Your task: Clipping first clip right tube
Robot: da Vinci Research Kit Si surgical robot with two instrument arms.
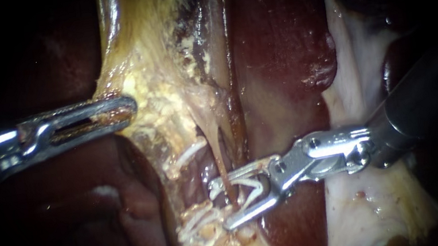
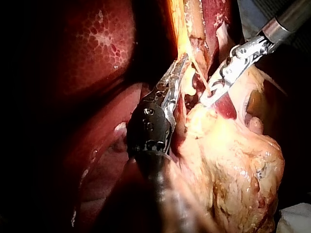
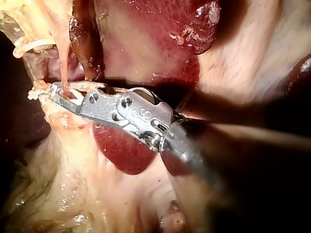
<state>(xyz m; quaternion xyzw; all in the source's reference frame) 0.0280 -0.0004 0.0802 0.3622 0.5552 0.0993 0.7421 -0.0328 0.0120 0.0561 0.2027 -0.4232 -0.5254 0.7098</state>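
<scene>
endoscope | left instrument [image 1: 130,111] at 9 o'clock, jaws clamped on yellow tissue [image 1: 149,101] | right instrument [image 1: 221,207] enters from 3 o'clock, jaws spread wide at 6 o'clock, holding a white clip [image 1: 252,186] between them | tube [image 1: 223,166] runs 12-to-6 through the clip's open mouth | liver [image 1: 277,45] behind

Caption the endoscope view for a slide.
Right instrument holds an open clip around the tube; left instrument grips yellow tissue.
</scene>
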